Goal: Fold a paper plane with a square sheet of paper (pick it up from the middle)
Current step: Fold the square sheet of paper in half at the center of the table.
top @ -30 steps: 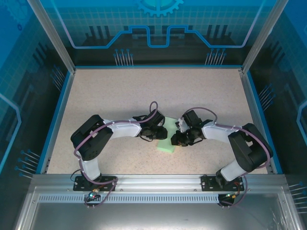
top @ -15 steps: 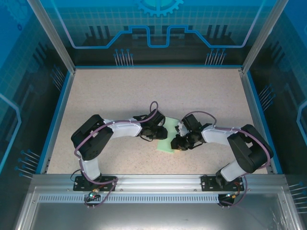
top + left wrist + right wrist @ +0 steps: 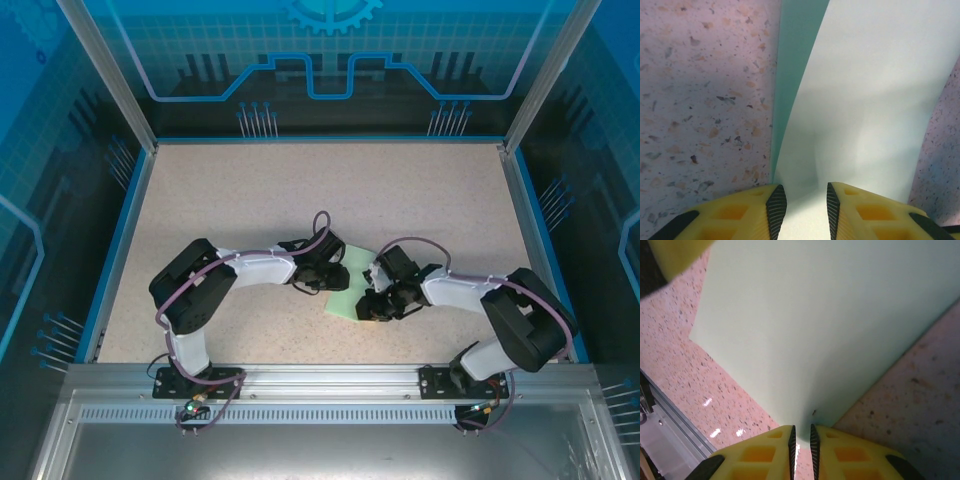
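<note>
Sheet lies between the arms: right fingers stand slightly apart at one corner, left fingers straddle the opposite edge (clamped or not, unclear).

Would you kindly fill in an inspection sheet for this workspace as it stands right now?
Surface: speckled beige table, no marks seen.
Job's things: pale green sheet of paper, mid-table between the two grippers; a broad shape, not a pointed dart.
Clutter: nothing seen.
Grippers: left gripper has its fingers apart with the paper between them, and whether it grips is unclear. The right gripper is slightly open at a corner of the paper.
Cables: purple cables run along both arms and loop near each wrist.
Surroundings: blue printed panels; aluminium rail along the near edge.
</note>
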`<state>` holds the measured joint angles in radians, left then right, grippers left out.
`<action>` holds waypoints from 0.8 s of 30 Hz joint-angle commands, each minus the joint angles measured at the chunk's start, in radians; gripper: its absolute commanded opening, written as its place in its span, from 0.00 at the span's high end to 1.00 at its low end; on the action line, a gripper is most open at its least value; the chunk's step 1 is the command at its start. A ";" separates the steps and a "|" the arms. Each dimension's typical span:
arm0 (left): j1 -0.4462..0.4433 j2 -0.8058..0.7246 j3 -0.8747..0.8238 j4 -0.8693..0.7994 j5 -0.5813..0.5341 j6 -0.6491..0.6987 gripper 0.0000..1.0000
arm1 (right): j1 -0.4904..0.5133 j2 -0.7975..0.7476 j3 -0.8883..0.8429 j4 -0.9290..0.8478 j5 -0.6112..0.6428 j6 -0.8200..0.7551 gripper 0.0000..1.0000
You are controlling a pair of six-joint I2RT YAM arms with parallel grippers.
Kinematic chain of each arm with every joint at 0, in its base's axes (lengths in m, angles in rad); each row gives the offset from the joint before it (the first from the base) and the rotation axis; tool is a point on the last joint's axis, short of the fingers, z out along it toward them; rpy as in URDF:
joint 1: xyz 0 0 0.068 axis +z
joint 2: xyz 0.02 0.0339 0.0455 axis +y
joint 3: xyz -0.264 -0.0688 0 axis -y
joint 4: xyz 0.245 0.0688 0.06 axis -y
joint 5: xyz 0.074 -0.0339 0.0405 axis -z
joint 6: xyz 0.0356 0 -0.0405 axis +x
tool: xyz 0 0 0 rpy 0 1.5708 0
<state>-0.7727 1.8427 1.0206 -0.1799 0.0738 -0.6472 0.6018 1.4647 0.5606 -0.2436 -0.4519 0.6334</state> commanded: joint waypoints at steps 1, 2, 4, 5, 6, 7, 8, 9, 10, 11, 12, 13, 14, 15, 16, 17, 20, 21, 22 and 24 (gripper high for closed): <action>0.005 0.086 -0.030 -0.102 -0.072 0.024 0.66 | 0.017 -0.040 -0.008 -0.070 0.009 0.018 0.81; 0.005 0.086 -0.030 -0.101 -0.071 0.024 0.66 | 0.018 -0.048 0.003 -0.062 0.006 0.026 0.81; 0.006 0.085 -0.029 -0.100 -0.070 0.023 0.66 | 0.018 -0.056 0.019 -0.018 -0.005 0.054 0.82; 0.006 0.084 -0.030 -0.099 -0.069 0.023 0.66 | 0.018 -0.055 0.025 0.005 -0.012 0.069 0.82; 0.005 0.083 -0.031 -0.099 -0.069 0.023 0.66 | 0.020 -0.053 0.029 0.026 -0.016 0.081 0.82; 0.006 0.080 -0.033 -0.099 -0.069 0.022 0.66 | 0.022 -0.049 0.030 0.043 -0.013 0.091 0.82; 0.006 0.079 -0.034 -0.099 -0.070 0.023 0.66 | 0.023 -0.042 0.031 0.053 -0.011 0.094 0.82; 0.005 0.078 -0.036 -0.101 -0.071 0.024 0.66 | 0.025 -0.035 0.031 0.056 -0.007 0.093 0.82; 0.006 0.078 -0.036 -0.101 -0.071 0.025 0.66 | 0.027 -0.019 0.031 0.056 -0.006 0.089 0.83; 0.006 0.078 -0.037 -0.101 -0.071 0.025 0.66 | 0.029 -0.005 0.027 0.060 -0.002 0.085 0.83; 0.006 0.080 -0.037 -0.100 -0.070 0.027 0.66 | 0.030 0.006 0.019 0.069 -0.003 0.084 0.83; 0.005 0.081 -0.036 -0.099 -0.069 0.027 0.66 | 0.032 0.017 0.010 0.081 -0.005 0.087 0.83; 0.006 0.081 -0.035 -0.099 -0.071 0.027 0.66 | 0.035 0.024 0.003 0.086 -0.005 0.087 0.83; 0.005 0.081 -0.034 -0.099 -0.069 0.027 0.66 | 0.040 0.030 -0.002 0.082 0.000 0.083 0.83; 0.006 0.081 -0.033 -0.098 -0.069 0.026 0.66 | 0.044 0.032 -0.005 0.072 0.006 0.077 0.83; 0.006 0.081 -0.033 -0.097 -0.069 0.027 0.66 | 0.047 0.032 -0.009 0.058 0.012 0.068 0.83; 0.007 0.084 -0.030 -0.099 -0.070 0.030 0.65 | 0.047 0.024 -0.024 0.012 0.027 0.046 0.83; 0.007 0.084 -0.030 -0.101 -0.071 0.030 0.65 | 0.047 0.018 -0.027 -0.002 0.029 0.039 0.83; 0.006 0.085 -0.030 -0.101 -0.071 0.031 0.66 | 0.047 0.008 -0.034 -0.018 0.030 0.035 0.83; 0.007 0.085 -0.030 -0.099 -0.072 0.030 0.65 | 0.047 -0.016 -0.041 -0.051 0.035 0.029 0.83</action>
<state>-0.7727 1.8431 1.0206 -0.1799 0.0738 -0.6441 0.6342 1.4757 0.5522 -0.1894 -0.4408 0.6895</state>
